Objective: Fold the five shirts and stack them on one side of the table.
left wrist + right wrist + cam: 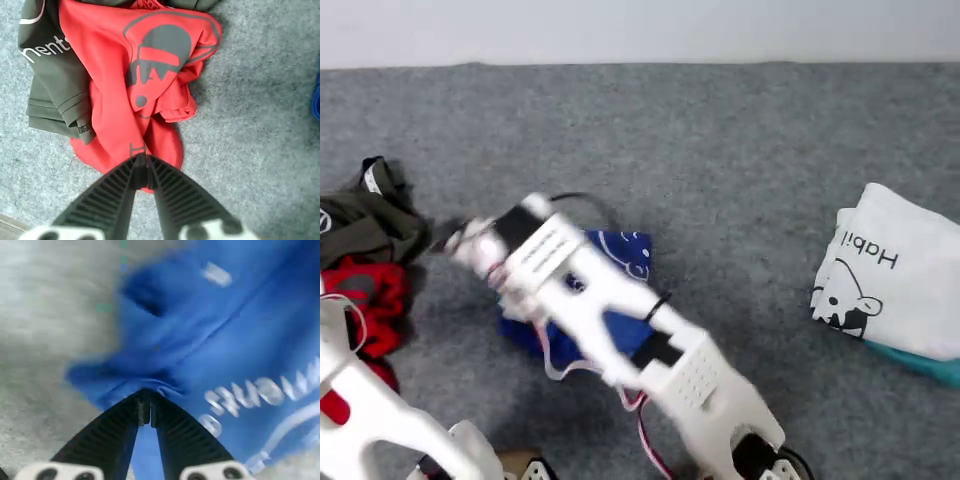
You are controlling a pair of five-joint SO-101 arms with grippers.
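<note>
Pinching blue shirt, R claw; 4 others: red, olive, white, teal.

Blue shirt crumpled; white shirt folded

Blurred right arm partly hides blue shirt.

Light: bright, even, from overhead.
Shadows: soft, under the right arm and beside the red shirt.
Blur: blue shirt smeared, right arm streaky.
</note>
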